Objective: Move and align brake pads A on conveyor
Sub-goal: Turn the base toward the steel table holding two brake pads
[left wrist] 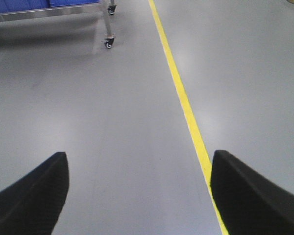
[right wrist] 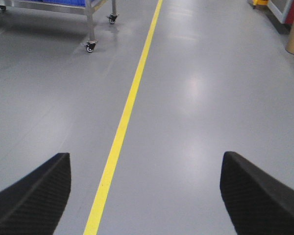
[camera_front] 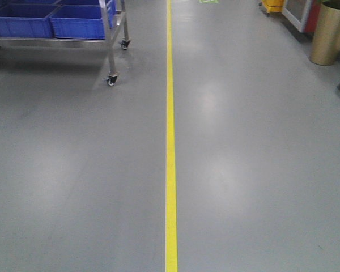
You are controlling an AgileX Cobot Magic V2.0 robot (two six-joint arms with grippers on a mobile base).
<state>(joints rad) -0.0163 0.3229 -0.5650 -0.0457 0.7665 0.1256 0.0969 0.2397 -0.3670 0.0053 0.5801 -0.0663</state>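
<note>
The brake pads A and the conveyor are out of view in all three views. In the left wrist view my left gripper is open, its two black fingers wide apart over the glossy grey floor with nothing between them. My right gripper is likewise open in the right wrist view, holding nothing, with the yellow floor line running between its fingers. Neither gripper shows in the front view.
A yellow line runs straight ahead down the grey floor. A steel wheeled cart with blue bins stands at the far left. A brass-coloured bin and a yellow object stand at the far right.
</note>
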